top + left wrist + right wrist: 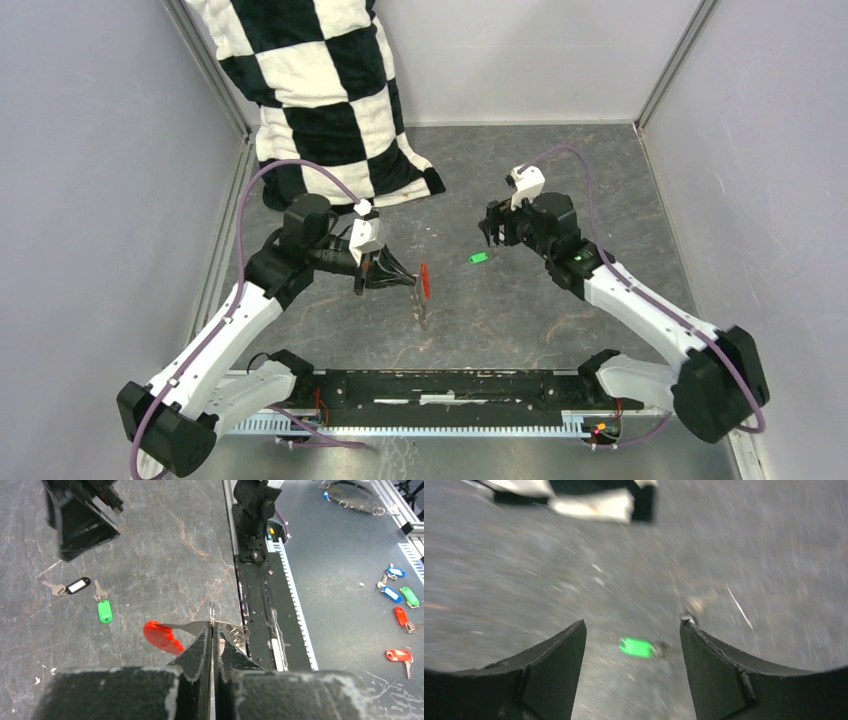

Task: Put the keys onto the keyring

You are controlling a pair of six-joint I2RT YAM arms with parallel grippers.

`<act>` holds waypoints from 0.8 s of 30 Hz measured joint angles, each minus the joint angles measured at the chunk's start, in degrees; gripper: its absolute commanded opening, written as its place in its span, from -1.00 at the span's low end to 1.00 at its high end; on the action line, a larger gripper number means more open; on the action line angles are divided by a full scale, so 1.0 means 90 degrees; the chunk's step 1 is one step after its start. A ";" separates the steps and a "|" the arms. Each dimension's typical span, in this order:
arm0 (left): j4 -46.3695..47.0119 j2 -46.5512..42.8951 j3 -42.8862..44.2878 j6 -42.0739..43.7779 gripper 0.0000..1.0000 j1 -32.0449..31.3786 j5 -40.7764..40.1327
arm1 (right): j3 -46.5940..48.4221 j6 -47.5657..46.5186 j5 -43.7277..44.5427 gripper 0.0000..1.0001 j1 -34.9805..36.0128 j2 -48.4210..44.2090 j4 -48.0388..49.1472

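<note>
The grey table (pixel 560 180) spreads beneath me, with a checkered cloth (pixel 320 90) at its far left. My left gripper (pixel 212 630) is clamped on the keyring (pixel 160 636), held near mid-table. My right gripper (pixel 633 623) hangs spread wide above the green key (pixel 104 611). The black key (pixel 77 585) lies just beside the green one.

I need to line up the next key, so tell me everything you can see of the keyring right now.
The keyring is a thin metal ring seen edge-on, pinched between the shut fingers of the left gripper. A curved bright red plastic piece sticks out to one side. In the top view, a grey-brown strip dangles from it. The ring looks raised off the table; I cannot tell whether the strip's end touches it.
</note>
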 measured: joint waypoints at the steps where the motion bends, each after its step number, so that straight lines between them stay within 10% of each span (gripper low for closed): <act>1: -0.0083 0.0066 0.0000 0.0104 -0.96 0.0000 -0.0019 | -0.0216 0.0039 0.0172 0.50 -0.0146 0.0165 0.0010; 24: -0.0656 0.0041 0.0000 0.0580 -0.96 0.0000 -0.0121 | -0.0095 -0.0015 0.0823 0.27 -0.0731 0.3096 0.0758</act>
